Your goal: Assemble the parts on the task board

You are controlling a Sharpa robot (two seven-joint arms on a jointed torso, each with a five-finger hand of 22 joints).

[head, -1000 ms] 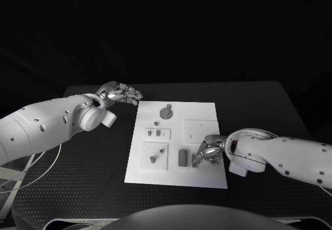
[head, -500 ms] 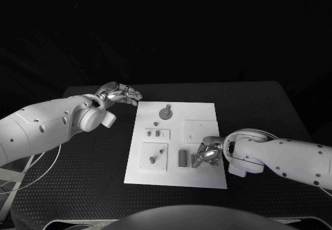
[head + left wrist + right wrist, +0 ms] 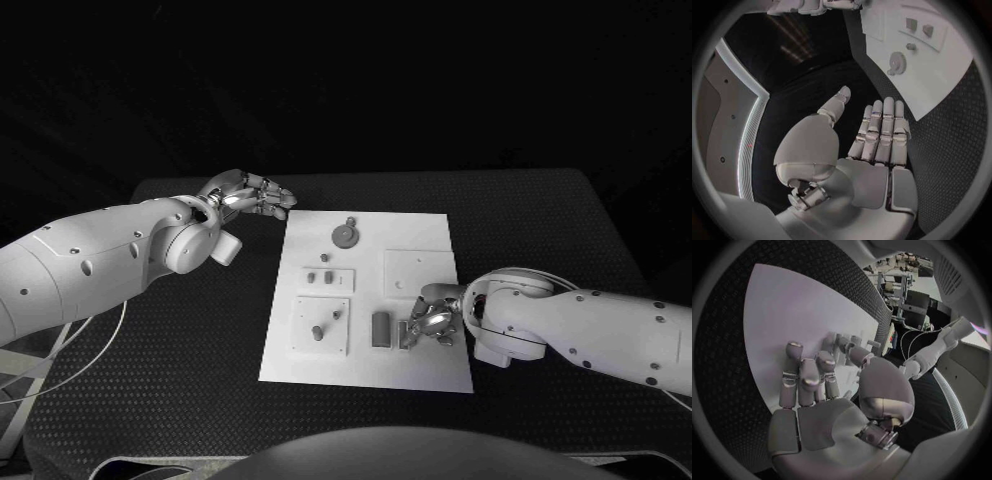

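The task board [image 3: 418, 370] is a flat white rectangular plate lying in the middle of the black table [image 3: 577, 230], whose surface has a fine woven, dotted texture. Small grey parts sit on the board: a round toothed gear [image 3: 346, 235] near its far end, two small blocks [image 3: 327, 278] on a raised square below it, a peg and a knob on a larger square plate [image 3: 322, 326] nearer the robot, and an upright rectangular block [image 3: 381, 330] just beside that. A plain raised white square [image 3: 417, 270] lies toward the board's right side. The right hand [image 3: 434, 320], silver with smooth metallic segments, rests over the board's near right part, just beside the upright block; its fingers are bent down toward the board, and whether they grip anything cannot be told. The left hand [image 3: 248, 195] hovers off the board's far left corner, above the table, holding nothing, its fingers straight and side by side with the thumb held away. No writing can be read on the board or the parts.
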